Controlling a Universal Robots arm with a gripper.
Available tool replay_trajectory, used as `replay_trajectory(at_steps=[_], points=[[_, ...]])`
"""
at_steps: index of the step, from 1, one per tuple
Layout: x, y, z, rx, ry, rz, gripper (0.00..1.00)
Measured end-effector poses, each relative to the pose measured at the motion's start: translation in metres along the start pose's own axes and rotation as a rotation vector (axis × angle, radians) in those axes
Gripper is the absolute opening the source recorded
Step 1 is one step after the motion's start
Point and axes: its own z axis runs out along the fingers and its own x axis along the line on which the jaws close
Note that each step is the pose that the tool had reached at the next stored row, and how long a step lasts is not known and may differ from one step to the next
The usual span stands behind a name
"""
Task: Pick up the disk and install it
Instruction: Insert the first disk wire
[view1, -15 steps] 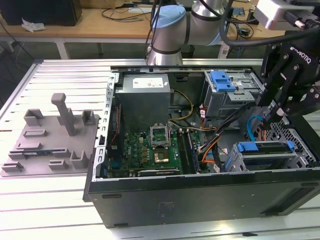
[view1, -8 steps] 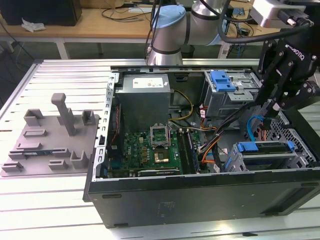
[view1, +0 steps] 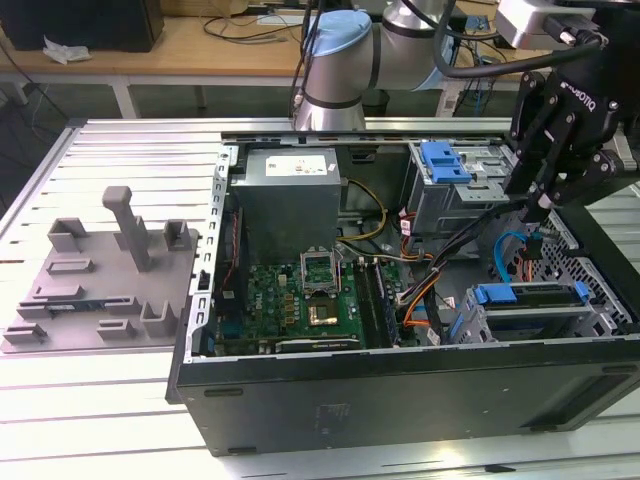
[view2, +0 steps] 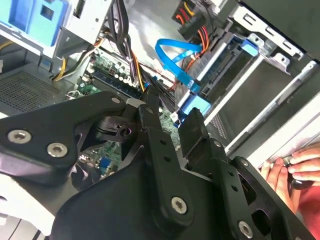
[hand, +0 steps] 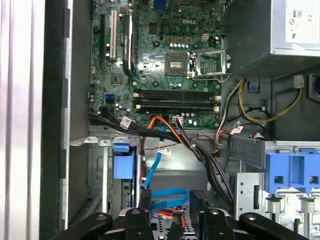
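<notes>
The disk (view1: 530, 305) lies flat in the drive cage at the exterior view's right end of the open computer case, with its blue carrier frame showing along its edge. It also appears in the second wrist view as the disk (view2: 225, 57), with cables loose beside it. My gripper (view1: 535, 215) hangs just above and behind that cage, over a looped blue cable. In both wrist views its two black fingers stand apart, and the gripper (view2: 171, 107) (hand: 171, 197) has nothing between them.
Inside the case are a motherboard (view1: 310, 295), a grey power-supply box (view1: 290, 195) and an upper cage with a blue latch (view1: 445, 160). Cable bundles (hand: 200, 150) cross toward the cages. A grey fixture plate (view1: 100, 280) lies beside the case. A person's hands hold a black object away from the case.
</notes>
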Motion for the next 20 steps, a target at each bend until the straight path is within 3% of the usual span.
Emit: replay_trajectory(at_steps=[11,20], points=[[-0.0206,-0.0161,0.0088,0.0003,-0.0003,0.006,0.44],[-0.0245,-0.0422,0.0128,0.0011,-0.0007,0.025,0.44]])
